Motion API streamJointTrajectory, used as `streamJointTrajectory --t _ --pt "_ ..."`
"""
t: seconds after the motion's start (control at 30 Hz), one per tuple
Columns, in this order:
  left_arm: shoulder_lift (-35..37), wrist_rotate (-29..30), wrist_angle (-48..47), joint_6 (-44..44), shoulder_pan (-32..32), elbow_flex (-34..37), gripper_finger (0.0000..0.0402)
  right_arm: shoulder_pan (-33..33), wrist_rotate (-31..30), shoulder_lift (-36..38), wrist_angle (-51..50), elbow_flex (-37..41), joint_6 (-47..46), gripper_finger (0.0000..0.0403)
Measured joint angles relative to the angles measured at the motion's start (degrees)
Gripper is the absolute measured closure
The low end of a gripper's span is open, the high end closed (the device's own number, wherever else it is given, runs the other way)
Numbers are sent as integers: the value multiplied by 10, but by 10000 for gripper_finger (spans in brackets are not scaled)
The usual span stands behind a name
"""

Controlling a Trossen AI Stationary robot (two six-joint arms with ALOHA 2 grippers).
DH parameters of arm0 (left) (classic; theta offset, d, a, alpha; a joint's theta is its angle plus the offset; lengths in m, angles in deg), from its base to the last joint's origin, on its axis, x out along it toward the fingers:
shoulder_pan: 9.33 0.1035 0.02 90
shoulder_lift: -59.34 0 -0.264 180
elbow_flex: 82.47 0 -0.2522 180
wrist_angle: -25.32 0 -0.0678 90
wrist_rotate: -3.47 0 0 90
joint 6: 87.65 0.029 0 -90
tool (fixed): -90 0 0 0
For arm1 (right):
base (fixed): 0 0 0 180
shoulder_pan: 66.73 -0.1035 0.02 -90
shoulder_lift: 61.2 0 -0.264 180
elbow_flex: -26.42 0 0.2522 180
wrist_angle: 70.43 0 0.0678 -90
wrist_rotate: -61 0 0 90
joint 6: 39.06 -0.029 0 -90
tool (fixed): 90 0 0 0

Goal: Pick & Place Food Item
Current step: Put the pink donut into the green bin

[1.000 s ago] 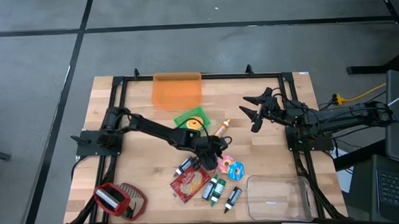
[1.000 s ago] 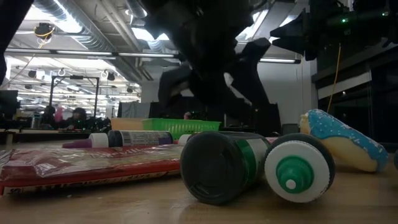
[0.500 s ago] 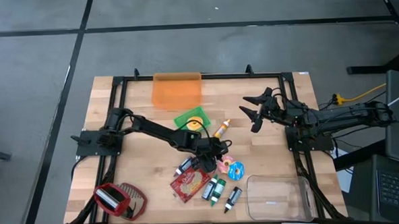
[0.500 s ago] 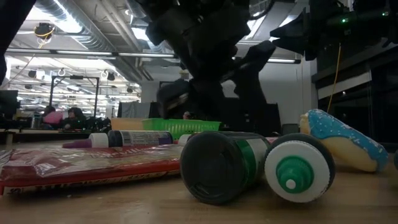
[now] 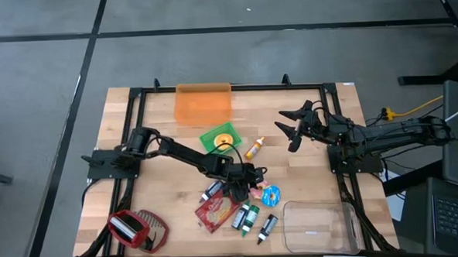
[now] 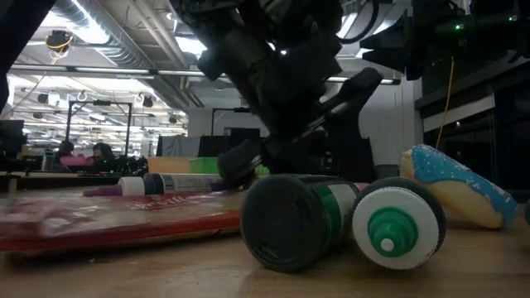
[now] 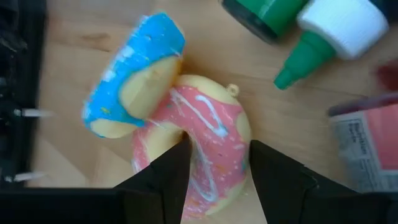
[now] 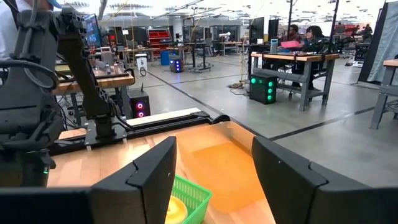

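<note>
A pink-iced donut [image 7: 214,124] lies on the wooden table [image 5: 308,171], right of centre. A blue-iced donut [image 7: 134,68] leans on its edge. My left gripper [image 7: 217,146] is open and slants down over the pink donut [image 5: 257,191]. One finger stands on each side of a section of the donut's ring. The blue donut [image 6: 455,186] also shows at the right of the low view. My right gripper [image 5: 289,131] hangs open above the table's far right part, holding nothing. My left gripper's fingers [image 7: 171,174] flank the near part of the pink donut's ring [image 7: 217,168], coming from above at a slant. I cannot tell whether they touch the donut. The donut lies flat on the table.
Right by the donuts are a red packet [image 5: 216,212], green bottles [image 5: 245,217], a dark tube [image 5: 211,193] and a black marker [image 5: 266,227]. A clear tub [image 5: 318,225] stands at the near right. A green basket [image 5: 220,137] and an orange tray [image 5: 204,104] stand farther off.
My left gripper has sunk toward the pink donut and rolled about its own axis. In the low view its fingers now slant low just behind the bottles. My right arm has kept still.
</note>
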State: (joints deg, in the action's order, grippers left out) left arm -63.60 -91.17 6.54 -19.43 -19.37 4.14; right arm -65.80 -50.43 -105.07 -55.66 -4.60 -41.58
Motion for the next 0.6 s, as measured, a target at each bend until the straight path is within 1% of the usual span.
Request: streamJointTrajectory --t 0.1,0.2,0.27,0.4,0.43,0.6 --pt "-8 7 9 -9 0 0 243 0 0 0 0 0 0 190" --pt "-8 18 6 -29 1 0 265 0 0 0 0 0 0 190" --pt "-9 30 6 -41 1 1 295 0 0 0 0 0 0 190" --pt "-8 60 3 -54 2 1 371 0 0 0 0 0 0 190" --pt "-7 68 3 -58 2 1 383 0 0 0 0 0 0 190" --pt "8 121 -42 -56 -4 2 388 0 0 0 0 0 0 190"
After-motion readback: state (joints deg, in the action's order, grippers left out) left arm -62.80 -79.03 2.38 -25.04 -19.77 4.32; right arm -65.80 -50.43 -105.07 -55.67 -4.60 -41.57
